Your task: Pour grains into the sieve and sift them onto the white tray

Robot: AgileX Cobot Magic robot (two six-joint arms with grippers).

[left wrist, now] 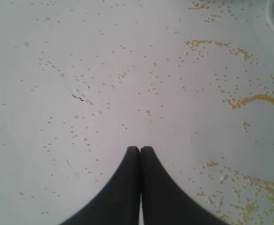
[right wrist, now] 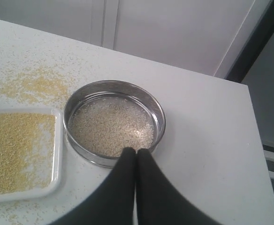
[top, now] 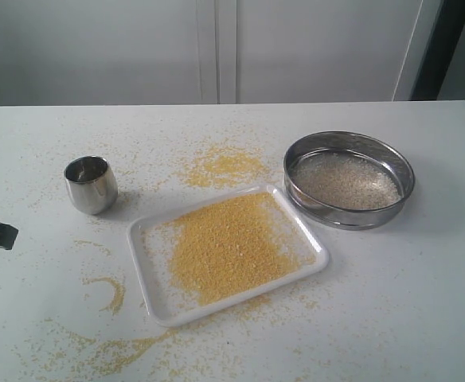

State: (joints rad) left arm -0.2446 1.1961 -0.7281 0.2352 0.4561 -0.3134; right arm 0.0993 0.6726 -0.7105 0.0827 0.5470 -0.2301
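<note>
Gripping the sieve [top: 349, 216], centre right: likely stiff, light, slick steel.
Pinch its rim, keeping the grains [top: 346, 180] level; your left hand [left wrist: 140, 149] and right hand [right wrist: 137, 151] are both pressed together, empty.

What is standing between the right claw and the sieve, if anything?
Nothing visible does. The shut right claw sits right at the near rim of the sieve in its wrist view, with no object between them. The white tray lies beside the sieve, and the steel cup stands on the tray's other side.
</note>
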